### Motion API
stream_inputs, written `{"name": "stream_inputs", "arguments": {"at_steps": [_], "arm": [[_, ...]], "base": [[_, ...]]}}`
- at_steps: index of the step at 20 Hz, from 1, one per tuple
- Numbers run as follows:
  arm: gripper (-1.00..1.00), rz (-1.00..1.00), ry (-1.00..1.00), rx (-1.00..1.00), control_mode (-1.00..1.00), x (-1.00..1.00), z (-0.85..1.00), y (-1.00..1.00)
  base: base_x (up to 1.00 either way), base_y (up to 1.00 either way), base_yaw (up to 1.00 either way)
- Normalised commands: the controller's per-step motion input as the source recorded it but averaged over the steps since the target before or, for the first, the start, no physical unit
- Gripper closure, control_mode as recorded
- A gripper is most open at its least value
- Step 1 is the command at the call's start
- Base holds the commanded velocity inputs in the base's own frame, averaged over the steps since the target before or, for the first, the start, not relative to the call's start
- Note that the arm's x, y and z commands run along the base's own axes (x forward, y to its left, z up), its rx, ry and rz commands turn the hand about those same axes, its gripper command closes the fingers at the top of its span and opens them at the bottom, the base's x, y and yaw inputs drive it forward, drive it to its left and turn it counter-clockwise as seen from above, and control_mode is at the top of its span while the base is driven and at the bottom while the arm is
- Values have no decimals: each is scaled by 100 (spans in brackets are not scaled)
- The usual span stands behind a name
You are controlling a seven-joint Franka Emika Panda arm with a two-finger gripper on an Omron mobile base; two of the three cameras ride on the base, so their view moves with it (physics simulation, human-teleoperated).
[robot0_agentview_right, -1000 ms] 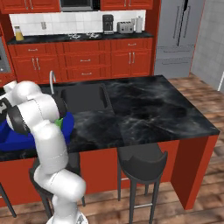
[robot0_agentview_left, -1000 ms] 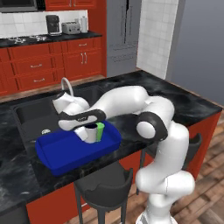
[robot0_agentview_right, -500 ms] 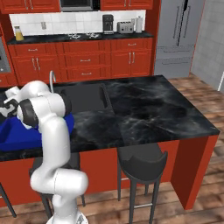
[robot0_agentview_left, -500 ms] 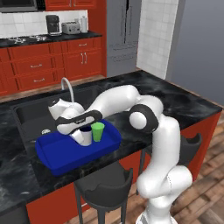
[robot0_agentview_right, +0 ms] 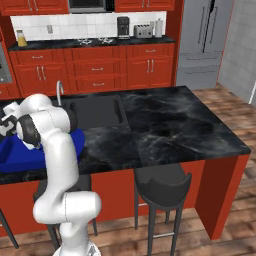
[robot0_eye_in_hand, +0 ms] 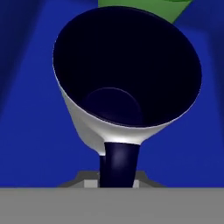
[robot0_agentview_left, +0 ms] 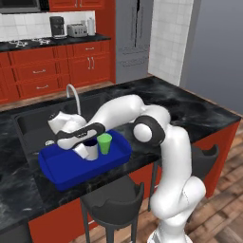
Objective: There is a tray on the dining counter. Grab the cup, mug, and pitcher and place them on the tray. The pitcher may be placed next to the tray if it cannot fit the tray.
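The bright blue tray (robot0_agentview_left: 61, 168) lies on the black dining counter (robot0_agentview_left: 190, 111) in front of the sink. On it stands the green cup (robot0_agentview_left: 105, 143), and just to its left the grey-white mug (robot0_agentview_left: 91, 151), upright on the tray floor. My gripper (robot0_agentview_left: 85, 141) reaches in from the left and is shut on the mug's dark handle (robot0_eye_in_hand: 119, 162). The hand view looks down into the mug (robot0_eye_in_hand: 127, 65) with its navy inside, the cup (robot0_eye_in_hand: 144, 5) behind it and the tray (robot0_eye_in_hand: 30, 144) all around. The arm hides most of the tray (robot0_agentview_right: 15, 159) in the right base view. The pitcher is out of view.
The dark sink (robot0_agentview_left: 33, 126) and silver faucet (robot0_agentview_left: 72, 92) lie right behind the tray. Bar stools (robot0_agentview_left: 114, 204) (robot0_agentview_right: 162, 185) stand under the counter's front edge. A wide stretch of counter (robot0_agentview_right: 170, 125) extends right of the sink.
The arm's elbow has swung in toward the left. The hand has edged slightly left with the mug, which sits low on the tray beside the cup.
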Motion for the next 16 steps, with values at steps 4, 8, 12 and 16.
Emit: {"name": "stream_inputs", "arguments": {"at_steps": [4,8,12,16], "arm": [[100,0,-4,0,-100,-36,-27,-2],[100,0,-6,0,-100,-36,-21,-10],[100,0,-7,0,-100,-33,-9,-11],[100,-2,-8,0,-100,-33,-2,-1]], "base": [[0,0,0],[0,0,0],[0,0,0],[0,0,0]]}}
